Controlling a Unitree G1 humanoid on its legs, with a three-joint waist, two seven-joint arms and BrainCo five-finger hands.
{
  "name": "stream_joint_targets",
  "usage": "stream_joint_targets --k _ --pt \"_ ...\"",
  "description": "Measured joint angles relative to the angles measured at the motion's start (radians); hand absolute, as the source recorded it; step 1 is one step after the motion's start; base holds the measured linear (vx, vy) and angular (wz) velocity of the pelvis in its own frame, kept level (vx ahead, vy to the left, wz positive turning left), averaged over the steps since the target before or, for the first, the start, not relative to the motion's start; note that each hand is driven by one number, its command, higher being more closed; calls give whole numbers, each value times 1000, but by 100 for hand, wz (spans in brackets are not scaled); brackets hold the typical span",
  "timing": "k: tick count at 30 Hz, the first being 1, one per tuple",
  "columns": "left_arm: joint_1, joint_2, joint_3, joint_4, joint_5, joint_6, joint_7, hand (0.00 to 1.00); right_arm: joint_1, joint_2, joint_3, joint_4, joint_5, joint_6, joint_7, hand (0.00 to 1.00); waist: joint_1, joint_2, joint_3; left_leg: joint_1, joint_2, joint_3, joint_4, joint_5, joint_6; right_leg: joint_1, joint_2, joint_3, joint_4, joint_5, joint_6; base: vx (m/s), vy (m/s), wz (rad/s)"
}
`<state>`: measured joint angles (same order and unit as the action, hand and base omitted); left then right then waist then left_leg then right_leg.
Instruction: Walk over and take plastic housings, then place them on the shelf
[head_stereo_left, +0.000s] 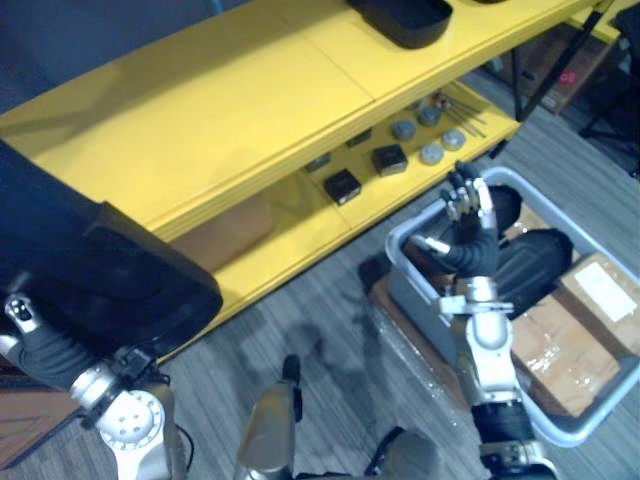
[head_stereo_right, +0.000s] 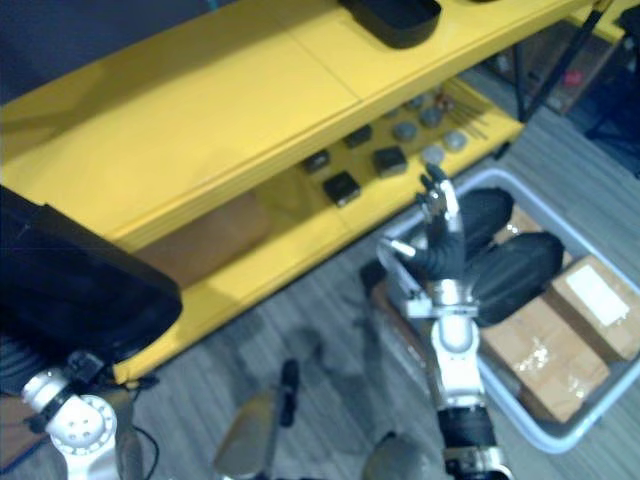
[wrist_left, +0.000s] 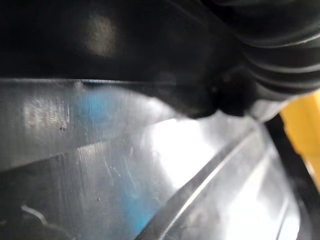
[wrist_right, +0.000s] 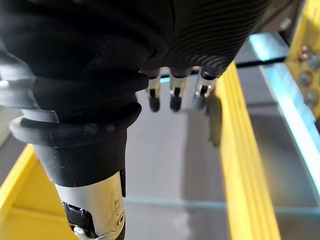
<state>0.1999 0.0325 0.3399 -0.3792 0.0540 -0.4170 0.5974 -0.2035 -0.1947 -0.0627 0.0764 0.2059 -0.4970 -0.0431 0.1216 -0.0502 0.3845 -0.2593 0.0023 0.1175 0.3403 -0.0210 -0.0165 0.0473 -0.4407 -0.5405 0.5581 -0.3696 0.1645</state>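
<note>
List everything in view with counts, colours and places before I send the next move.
shelf: one, yellow, two tiers, ahead
top housings: at least two, black, on the upper tier, far right
carried housing: one, black, large, near left, over the left hand
small boxes: about four, black, lower tier
discs: several, grey, lower tier, beyond the boxes
bin: one, grey, on the floor, right
binned housings: at least two, black, in the bin
cartons: at least two, brown, in the bin
left hand: under the carried housing
right hand: open, empty, raised over the bin
</note>
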Motion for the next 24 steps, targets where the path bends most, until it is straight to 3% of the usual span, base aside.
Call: stream_joint_targets --k 1,2,3,4,5,6,7,8,9,10,12,14,15,17,19,21,24 --pt "-1 26 0 -2 -7 1 -24 100 26 -1 -29 -14 18 0 -11 0 -10 -9 -7 5 -1 52 63 -52 39 32 -9 -10 20 22 26 213 82 33" --pt "-1 37 2 -2 -5 0 -30 100 43 -4 -42 -29 17 -1 -14 0 -14 -5 -9 9 -4 51 82 -83 18 17 -28 22 98 37 -7 183 68 48" --pt "2 44 3 -2 5 8 -31 100 63 -3 -51 -32 16 -4 -20 0 -24 -11 -13 26 -26 37 82 -102 22 -31 -55 88 208 90 -98 225 104 46" --pt "8 48 3 -4 25 11 -31 100 76 -3 -60 -32 15 -4 -20 0 -32 -12 -15 70 -35 23 46 -104 26 -77 -60 161 292 210 -158 224 88 42" --pt "12 66 1 -9 34 14 -32 100 77 -3 -72 -32 15 -4 -15 0 -36 -10 -26 114 -32 -8 -3 -94 41 -113 -44 222 344 313 -152 248 70 33" --pt "10 84 -1 -11 34 16 -32 100 78 -3 -76 -32 16 -5 -10 0 -41 -13 -39 125 -29 -24 -21 -94 43 -127 -22 245 355 294 -141 268 21 45" --pt "-8 117 -2 -11 34 28 -31 100 75 -7 -94 -38 15 -8 2 0 -49 -16 -65 137 -24 -62 -49 -93 43 -158 37 276 335 196 -133 218 0 48" --pt "-21 124 -2 -11 34 36 -31 100 71 -11 -100 -43 15 -8 4 0 -52 -15 -68 150 -20 -77 -62 -93 44 -165 71 290 304 163 -131 276 -26 60" --pt "-45 128 -5 -8 33 55 -33 100 71 -17 -119 -64 15 -8 9 0 -53 -7 -75 175 -12 -106 -92 -93 43 -185 133 307 206 120 -131 324 -81 69" --pt "-60 126 -10 -5 32 79 -38 100 70 -40 -139 -81 15 -8 10 0 -65 -6 -96 195 -1 -133 -113 -95 41 -210 189 333 70 121 -123 262 -76 68" --pt "-63 126 -10 3 32 100 -52 100 67 -80 -153 -88 17 -7 12 0 -73 -6 -111 217 7 -161 -115 -98 20 -221 221 351 -76 147 -108 242 -109 67" --pt "-62 132 -10 7 32 121 -67 100 60 -119 -156 -90 19 -5 17 0 -73 -31 -130 221 -3 -183 -87 -129 -13 -213 230 348 -253 280 -113 298 -201 69" --pt "-64 128 -15 24 32 134 -81 100 54 -129 -156 -86 32 1 21 0 -74 -43 -146 222 -8 -202 -63 -162 -37 -190 221 339 -287 375 -69 287 -295 55" --pt "-35 105 -63 33 24 156 -114 100 39 -148 -159 -63 54 28 20 0 -70 16 -175 225 60 -170 -54 -179 -60 -140 276 286 -335 376 -87 286 -264 45" --pt "-43 106 -97 33 27 156 -145 100 34 -160 -183 -59 87 47 19 0 -70 42 -184 225 92 -122 -93 -162 -77 -114 290 241 -363 371 -96 166 -129 47" --pt "-58 107 -123 32 27 152 -161 100 35 -160 -217 -60 101 49 17 0 -82 44 -185 226 99 -50 -133 -130 -71 -101 282 211 -378 369 -98 86 -84 49" --pt "-94 108 -167 32 32 135 -168 100 36 -159 -254 -59 105 36 5 0 -83 41 -184 229 84 -34 -183 -100 -64 -100 264 191 -391 369 -98 40 -3 22"
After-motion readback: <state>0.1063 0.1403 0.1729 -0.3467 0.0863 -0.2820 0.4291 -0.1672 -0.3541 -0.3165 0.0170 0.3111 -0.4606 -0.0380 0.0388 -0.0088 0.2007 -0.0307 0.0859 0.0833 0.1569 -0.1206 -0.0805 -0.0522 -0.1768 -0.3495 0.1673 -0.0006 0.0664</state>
